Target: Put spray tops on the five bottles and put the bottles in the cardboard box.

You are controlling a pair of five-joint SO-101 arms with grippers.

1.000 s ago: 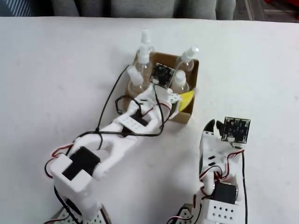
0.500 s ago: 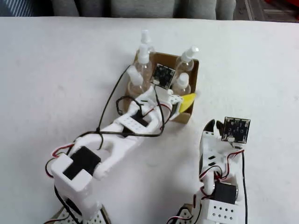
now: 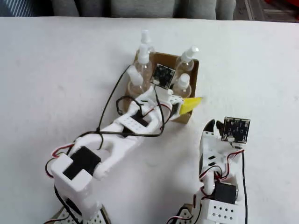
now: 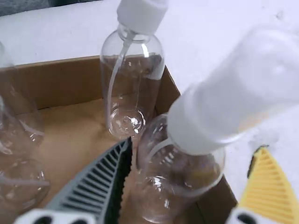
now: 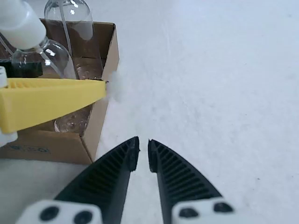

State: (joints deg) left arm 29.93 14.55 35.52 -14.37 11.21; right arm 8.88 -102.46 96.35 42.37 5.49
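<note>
The cardboard box (image 3: 195,77) stands mid-table and holds several clear bottles with white spray tops. My left gripper (image 3: 181,101) is open over the box's near right corner, its yellow finger (image 3: 191,105) swung out past the box wall. In the left wrist view the capped bottle (image 4: 180,161) stands upright in the box (image 4: 60,84) between the grey finger (image 4: 100,184) and the yellow finger (image 4: 264,184), touching neither. A second capped bottle (image 4: 133,79) stands in the far corner. My right gripper (image 3: 210,126) rests slightly open and empty on the table, right of the box (image 5: 100,122).
One capped bottle (image 3: 145,39) stands at the box's far left corner; whether it is inside I cannot tell. Black cables (image 3: 110,100) trail from the left arm across the table. White tabletop lies bare to the right of the box (image 5: 210,84).
The left gripper's yellow finger has swung outward, away from the near right bottle, letting it go in the box. The right arm has not moved.
</note>
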